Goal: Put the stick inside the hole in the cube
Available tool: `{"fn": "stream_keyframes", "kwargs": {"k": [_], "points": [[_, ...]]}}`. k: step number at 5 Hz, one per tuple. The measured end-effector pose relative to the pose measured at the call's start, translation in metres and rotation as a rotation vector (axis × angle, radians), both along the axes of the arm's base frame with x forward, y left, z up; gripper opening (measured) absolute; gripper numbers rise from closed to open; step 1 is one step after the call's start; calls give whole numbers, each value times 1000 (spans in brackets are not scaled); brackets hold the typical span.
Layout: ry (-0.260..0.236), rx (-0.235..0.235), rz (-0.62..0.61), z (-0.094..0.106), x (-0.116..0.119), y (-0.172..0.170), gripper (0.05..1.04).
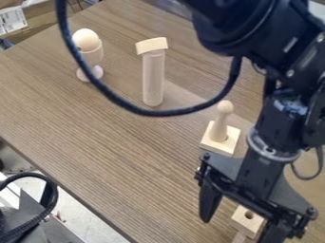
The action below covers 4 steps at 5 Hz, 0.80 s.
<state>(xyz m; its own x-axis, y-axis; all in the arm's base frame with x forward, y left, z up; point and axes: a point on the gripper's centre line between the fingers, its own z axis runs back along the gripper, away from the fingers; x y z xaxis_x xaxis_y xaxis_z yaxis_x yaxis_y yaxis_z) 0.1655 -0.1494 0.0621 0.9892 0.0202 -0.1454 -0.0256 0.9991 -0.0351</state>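
The cube (240, 217), hole upward, sits between the claw's (238, 231) widely parted fingers, ungripped; a pale stick (238, 238) shows partly beside it. Farther out on the desk (120, 156) stand a knobbed peg (219, 128), a capped cylinder (153, 80) and an egg cup (92, 58).

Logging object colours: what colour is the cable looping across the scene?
Black, seen in the camera view.

A wooden egg (85, 39) sits in a cup (92, 56) near a block-topped cylinder (153, 78).

Hand (239, 228) — open, near holed cube (239, 218) | egg (84, 38) in cup (92, 56) | peg (220, 124) upright
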Motion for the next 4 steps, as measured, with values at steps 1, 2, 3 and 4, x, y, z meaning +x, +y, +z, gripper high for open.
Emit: {"fn": "stream_keyframes", "kwargs": {"k": [1, 2, 3, 4], "points": [[-4, -18, 0, -1, -2, -6, 974], [-15, -7, 9, -6, -2, -10, 681], [-23, 7, 23, -9, -1, -9, 376], [-15, 32, 16, -12, -1, -6, 171]]}}
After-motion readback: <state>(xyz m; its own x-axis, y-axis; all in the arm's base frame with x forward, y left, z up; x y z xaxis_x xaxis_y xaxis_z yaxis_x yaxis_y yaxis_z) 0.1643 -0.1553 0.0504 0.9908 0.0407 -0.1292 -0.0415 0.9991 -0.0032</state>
